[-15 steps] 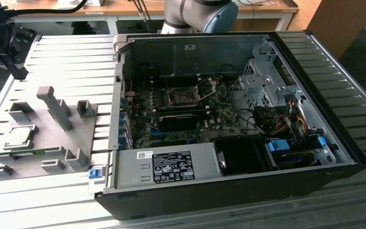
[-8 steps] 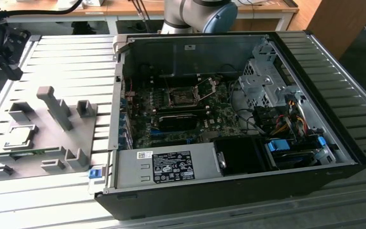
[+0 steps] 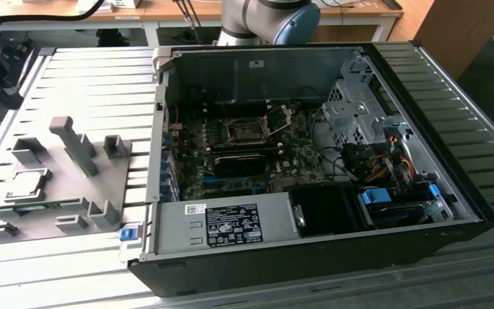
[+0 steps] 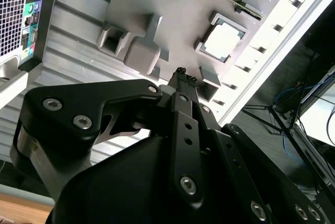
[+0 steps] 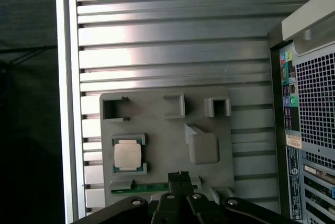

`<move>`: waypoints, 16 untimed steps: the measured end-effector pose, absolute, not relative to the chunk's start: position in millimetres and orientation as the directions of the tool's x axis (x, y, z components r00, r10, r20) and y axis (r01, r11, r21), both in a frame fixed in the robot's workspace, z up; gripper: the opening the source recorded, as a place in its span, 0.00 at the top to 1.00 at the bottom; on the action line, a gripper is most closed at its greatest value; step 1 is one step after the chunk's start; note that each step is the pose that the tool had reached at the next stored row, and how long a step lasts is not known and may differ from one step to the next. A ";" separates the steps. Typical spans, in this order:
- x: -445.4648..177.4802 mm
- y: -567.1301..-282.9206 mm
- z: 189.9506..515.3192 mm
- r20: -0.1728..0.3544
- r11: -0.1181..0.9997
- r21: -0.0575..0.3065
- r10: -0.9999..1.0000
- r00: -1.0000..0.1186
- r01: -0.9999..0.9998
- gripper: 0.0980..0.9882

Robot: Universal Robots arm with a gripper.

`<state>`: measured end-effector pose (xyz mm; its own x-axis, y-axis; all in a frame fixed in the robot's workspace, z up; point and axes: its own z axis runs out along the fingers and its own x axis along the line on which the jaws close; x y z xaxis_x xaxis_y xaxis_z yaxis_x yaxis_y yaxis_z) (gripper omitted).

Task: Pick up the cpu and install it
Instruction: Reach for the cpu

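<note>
The cpu [image 3: 26, 183] [image 4: 224, 42] [image 5: 127, 155], a small silvery square chip, lies flat in its nest on the grey tray [image 3: 67, 193] [image 4: 157, 4] [image 5: 157, 114], at the exterior view's left. In both wrist views my gripper [image 4: 183, 76] [image 5: 179, 176] hangs well above the tray, shut, with nothing between its fingers. It is off to one side of the cpu, over the tray's middle. The dark square socket [image 3: 245, 132] sits on the motherboard inside the open case, its metal frame raised.
The open computer case [image 3: 316, 161] [image 5: 309, 130] stands beside the tray on a ribbed metal table [image 3: 84, 71] [image 5: 172, 35]. Upright grey posts [image 3: 75, 145] rise from the tray. Cables and a drive cage [image 3: 359, 112] fill the case's far side. The arm's base [image 3: 264, 19] is behind the case.
</note>
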<state>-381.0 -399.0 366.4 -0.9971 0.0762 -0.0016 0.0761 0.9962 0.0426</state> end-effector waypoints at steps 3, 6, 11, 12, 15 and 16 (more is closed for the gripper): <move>-385.6 -398.9 365.9 -0.001 0.996 0.043 0.076 -0.997 0.076 0.99; -390.5 -398.9 365.4 0.000 0.996 0.043 0.076 -0.997 0.076 0.99; -398.7 -398.9 364.5 0.001 0.996 0.042 0.076 -0.997 0.076 0.99; -400.5 -398.9 364.3 0.002 0.996 0.042 0.076 -0.997 0.076 0.99; -408.0 -398.9 363.5 0.003 0.996 0.042 0.076 -0.997 0.076 0.99; -410.2 -398.9 363.3 0.004 0.996 0.042 0.076 -0.997 0.076 0.99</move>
